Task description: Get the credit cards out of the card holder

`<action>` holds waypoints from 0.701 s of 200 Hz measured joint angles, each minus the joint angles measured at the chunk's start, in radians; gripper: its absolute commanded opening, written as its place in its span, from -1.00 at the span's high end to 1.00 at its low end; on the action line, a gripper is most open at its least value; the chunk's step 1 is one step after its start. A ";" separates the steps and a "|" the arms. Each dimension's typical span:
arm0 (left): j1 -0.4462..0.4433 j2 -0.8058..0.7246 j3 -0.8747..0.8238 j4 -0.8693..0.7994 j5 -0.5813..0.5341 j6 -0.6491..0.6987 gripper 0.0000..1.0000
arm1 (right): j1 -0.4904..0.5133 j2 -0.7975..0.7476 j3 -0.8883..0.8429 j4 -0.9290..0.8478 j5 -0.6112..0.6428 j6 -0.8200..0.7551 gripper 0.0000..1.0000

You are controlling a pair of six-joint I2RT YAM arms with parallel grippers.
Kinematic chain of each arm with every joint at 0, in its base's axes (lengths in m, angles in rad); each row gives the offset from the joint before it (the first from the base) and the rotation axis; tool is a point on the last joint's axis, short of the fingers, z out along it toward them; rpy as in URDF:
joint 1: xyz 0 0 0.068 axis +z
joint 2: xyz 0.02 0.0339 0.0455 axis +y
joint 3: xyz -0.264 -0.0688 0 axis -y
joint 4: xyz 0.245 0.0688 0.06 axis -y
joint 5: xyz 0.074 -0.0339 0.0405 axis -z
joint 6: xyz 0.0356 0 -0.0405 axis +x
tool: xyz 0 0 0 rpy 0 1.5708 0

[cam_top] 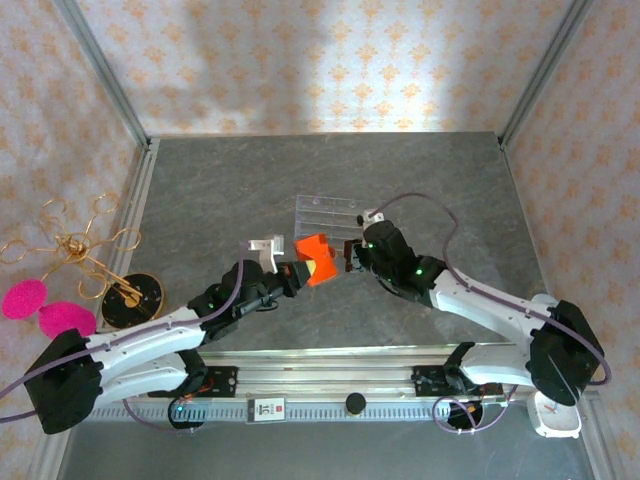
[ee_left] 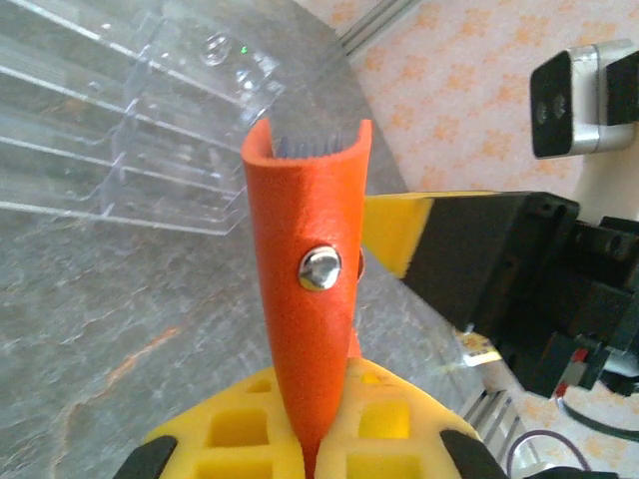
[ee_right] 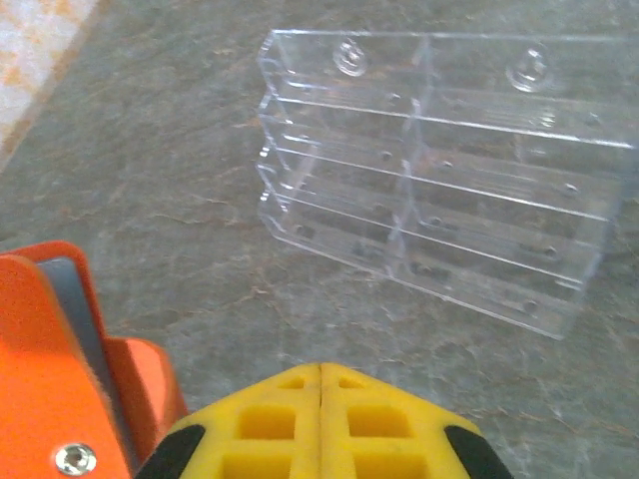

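Observation:
The orange-red card holder (cam_top: 316, 258) stands on edge above the middle of the table, its snap stud facing the left wrist camera. My left gripper (cam_top: 298, 272) is shut on the holder's lower end (ee_left: 305, 299), its yellow pads (ee_left: 399, 419) pressed against both sides. My right gripper (cam_top: 352, 256) is just right of the holder and shut, its pads (ee_right: 354, 419) meeting with nothing between them. In the right wrist view the holder (ee_right: 40, 379) sits at the lower left, showing a grey inner strip. The credit cards are hidden.
A clear acrylic tiered rack (cam_top: 328, 212) lies flat on the grey table just behind both grippers (ee_right: 439, 210). A gold wire stand (cam_top: 75, 250) with pink pompoms stands on the table at its left edge. A metal rail (cam_top: 350, 385) runs along the near edge.

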State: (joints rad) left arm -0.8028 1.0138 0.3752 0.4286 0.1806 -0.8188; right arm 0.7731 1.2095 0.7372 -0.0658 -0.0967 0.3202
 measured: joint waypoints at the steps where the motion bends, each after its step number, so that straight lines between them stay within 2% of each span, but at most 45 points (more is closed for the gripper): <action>1: 0.000 0.002 -0.001 0.003 0.001 0.000 1.00 | -0.002 0.000 -0.002 0.000 -0.003 0.003 1.00; 44: 0.000 0.182 -0.093 0.145 0.083 -0.056 1.00 | 0.010 0.000 -0.125 0.005 -0.081 0.065 1.00; 51: 0.000 0.204 -0.103 0.162 0.095 -0.066 1.00 | 0.012 -0.001 -0.146 0.005 -0.088 0.076 0.74; 60: 0.000 0.217 -0.109 0.175 0.105 -0.072 1.00 | 0.012 -0.014 -0.172 0.011 -0.103 0.091 0.25; 65: 0.000 0.217 -0.110 0.179 0.109 -0.074 1.00 | 0.011 -0.028 -0.188 0.016 -0.111 0.094 0.10; 72: -0.002 0.211 -0.110 0.190 0.112 -0.074 1.00 | 0.011 -0.056 -0.206 0.022 -0.124 0.100 0.00; 105: -0.002 0.128 -0.111 0.243 0.127 -0.070 1.00 | 0.011 -0.164 -0.221 0.108 -0.201 0.106 -0.18; 140: -0.002 0.062 -0.112 0.293 0.153 -0.062 1.00 | 0.011 -0.182 -0.221 0.187 -0.263 0.105 -0.20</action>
State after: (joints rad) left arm -0.8051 1.0760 0.2634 0.7219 0.3332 -0.8810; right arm 0.7845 1.0275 0.5163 0.1211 -0.3595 0.4248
